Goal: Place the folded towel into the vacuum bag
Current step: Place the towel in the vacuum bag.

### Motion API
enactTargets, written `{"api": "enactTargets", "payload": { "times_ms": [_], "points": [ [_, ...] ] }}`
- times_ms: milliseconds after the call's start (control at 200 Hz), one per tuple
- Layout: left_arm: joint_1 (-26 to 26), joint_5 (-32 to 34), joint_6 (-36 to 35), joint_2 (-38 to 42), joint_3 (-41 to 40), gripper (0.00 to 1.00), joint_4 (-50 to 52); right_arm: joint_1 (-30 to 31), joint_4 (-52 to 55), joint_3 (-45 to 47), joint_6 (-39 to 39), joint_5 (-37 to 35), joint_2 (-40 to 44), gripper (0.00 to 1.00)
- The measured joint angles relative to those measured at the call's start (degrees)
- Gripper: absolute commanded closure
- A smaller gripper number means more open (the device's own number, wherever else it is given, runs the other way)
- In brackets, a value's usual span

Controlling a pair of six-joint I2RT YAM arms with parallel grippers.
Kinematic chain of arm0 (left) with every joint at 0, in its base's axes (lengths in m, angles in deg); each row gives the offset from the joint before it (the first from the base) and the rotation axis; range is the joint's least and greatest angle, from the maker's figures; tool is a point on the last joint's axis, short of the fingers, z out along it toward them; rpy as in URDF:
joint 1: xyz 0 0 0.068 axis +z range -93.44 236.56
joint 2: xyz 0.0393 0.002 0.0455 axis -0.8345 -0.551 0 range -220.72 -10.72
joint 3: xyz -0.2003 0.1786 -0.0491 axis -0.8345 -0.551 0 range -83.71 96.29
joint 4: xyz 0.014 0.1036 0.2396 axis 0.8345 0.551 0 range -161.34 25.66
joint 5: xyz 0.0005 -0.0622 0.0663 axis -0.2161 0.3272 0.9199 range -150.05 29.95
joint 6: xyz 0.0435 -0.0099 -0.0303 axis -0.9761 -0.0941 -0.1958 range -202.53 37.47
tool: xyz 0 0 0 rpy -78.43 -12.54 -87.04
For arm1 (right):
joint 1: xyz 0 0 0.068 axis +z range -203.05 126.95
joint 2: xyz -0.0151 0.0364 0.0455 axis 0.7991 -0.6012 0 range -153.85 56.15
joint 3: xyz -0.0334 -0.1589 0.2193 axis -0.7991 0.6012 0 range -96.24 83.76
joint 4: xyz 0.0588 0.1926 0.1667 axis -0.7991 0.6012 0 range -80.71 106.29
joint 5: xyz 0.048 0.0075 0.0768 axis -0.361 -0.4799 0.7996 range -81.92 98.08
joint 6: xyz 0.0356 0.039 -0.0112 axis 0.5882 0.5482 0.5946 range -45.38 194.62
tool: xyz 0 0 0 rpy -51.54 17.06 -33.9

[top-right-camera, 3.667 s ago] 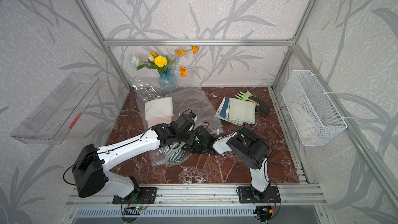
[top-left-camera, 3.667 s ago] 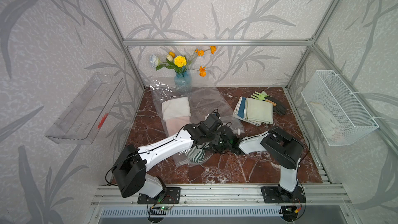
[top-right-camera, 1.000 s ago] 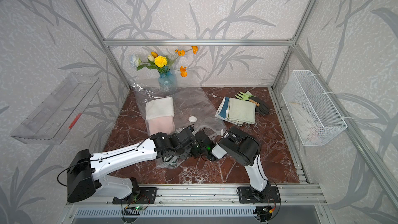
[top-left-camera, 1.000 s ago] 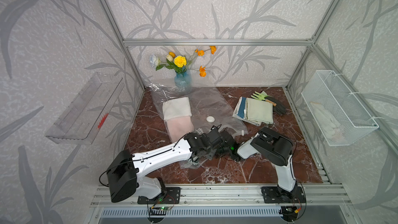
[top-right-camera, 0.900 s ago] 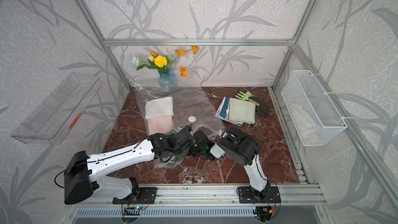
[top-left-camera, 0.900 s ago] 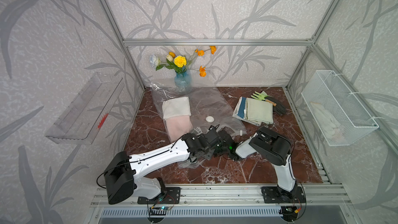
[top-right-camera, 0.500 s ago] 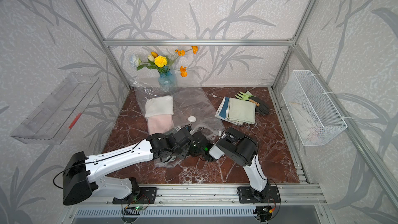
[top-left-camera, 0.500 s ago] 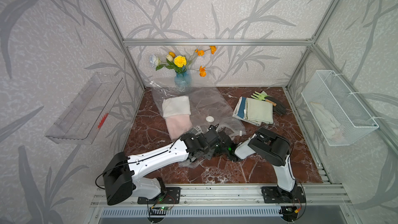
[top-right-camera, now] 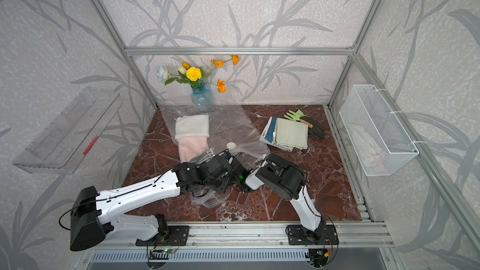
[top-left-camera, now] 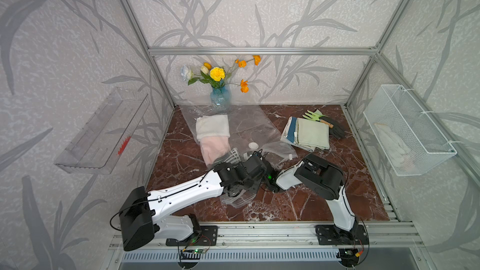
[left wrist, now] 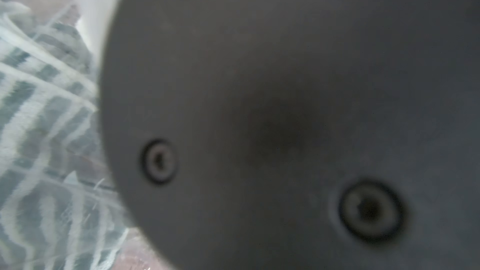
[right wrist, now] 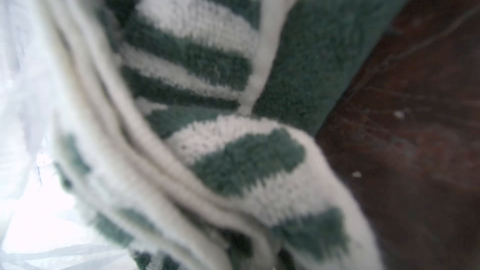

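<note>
Directly ahead of the right gripper (top-left-camera: 271, 181), filling its wrist view: green-and-white striped terry towel (right wrist: 207, 87), bunched in soft folds on the red-brown marble table (top-left-camera: 298, 203), crinkled film against one flank. Jaws closed down narrow; whether pinching cloth, cannot tell, fingers out of sight. Left gripper (top-left-camera: 261, 168) nose to nose with it, likewise clamped narrow, contents not visible. Its wrist view mostly blocked by a dark round housing, with stripes seen through plastic alongside.

Step judged in hand: feeding the towel through the mouth of the large transparent crinkly vacuum bag (top-left-camera: 249, 123), that mouth lying under and around both tools. To do it well:
- Keep the upper film lifted clear.
- Drive the towel low and deep, without dragging film inward or unfolding the cloth.
- Mind the two wrists, nearly touching.

Just beyond the left gripper, inside the bag: pink folded towel (top-left-camera: 214, 146), then cream folded towel (top-left-camera: 212, 127) past it. Aim instead for the free side by the round white valve cap (top-left-camera: 253, 145).

Farther off, on the right gripper's side: stack of folded cloths (top-left-camera: 307, 133), well apart. At the bag's far end: blue glass vase of flowers (top-left-camera: 220, 97).
</note>
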Motion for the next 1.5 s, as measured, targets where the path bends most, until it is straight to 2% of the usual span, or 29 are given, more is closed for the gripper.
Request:
{"api": "enactTargets", "payload": {
  "times_ms": [55, 95, 180, 245, 355, 435, 570, 725, 865, 980, 1065, 1205, 1360, 1500],
  "points": [
    [0.0, 0.09, 0.22, 0.31, -0.31, 0.93, 0.11, 0.0, -0.07, 0.22, -0.02, 0.0, -0.24, 0.98],
    [0.0, 0.26, 0.33, 0.7, -0.52, 0.87, 0.2, 0.0, -0.46, 0.92, 0.0, 0.0, -0.2, 0.89],
    [0.22, 0.61, 0.5, 2.16, -0.87, 0.74, 0.59, 0.0, -1.22, 4.09, -0.09, 0.22, 0.74, 0.64],
    [0.98, 0.9, 0.68, 3.91, -0.94, 0.64, 0.87, -0.02, -2.12, 7.8, -0.52, 0.57, 2.6, 0.51],
    [3.04, 1.4, 0.09, 6.75, -0.94, 0.52, 1.01, -0.2, 0.07, 13.92, -1.31, 1.16, 9.03, 0.41],
    [4.44, 1.31, 0.24, 8.24, -0.92, 0.47, 0.96, -0.66, 2.47, 17.62, -2.03, 1.84, 13.22, 0.4],
    [7.34, -0.22, 0.44, 11.15, -0.92, 0.46, 0.37, -3.28, 9.64, 23.23, -3.67, 2.97, 21.38, 0.39],
    [14.6, -1.77, 0.92, 12.04, -0.92, 0.5, -2.43, -7.08, 27.3, 25.7, -9.14, 2.4, 34.88, 0.4],
    [20.06, -2.21, 1.79, 8.41, -0.92, 0.54, -6.27, -10.45, 47.65, 22.97, -17.11, -0.76, 49.24, 0.44],
    [22.16, -2.75, 2.36, 5.11, -0.94, 0.56, -9.16, -12.44, 64.87, 13.86, -25.27, -5.88, 55.47, 0.52],
    [22.82, -3.21, 2.75, 3.74, -1.64, 0.56, -11.3, -12.96, 73.33, 5.18, -31.1, -8.39, 54.14, 0.58],
    [23.08, -4.9, 4.2, 1.46, -4.85, 0.57, -14.95, -11.67, 77.68, -5.86, -37.13, -8.17, 45.42, 0.64],
    [23.39, -6.6, 5.81, -2.45, -9.01, 0.57, -16.17, -8.15, 75.43, -17.42, -40.24, -4.79, 27.87, 0.66],
    [24.55, -6.36, 7.26, -2.93, -12.48, 0.57, -16.06, -6.97, 71.23, -23.21, -39.91, -1.55, 15.56, 0.71]
  ]
}}
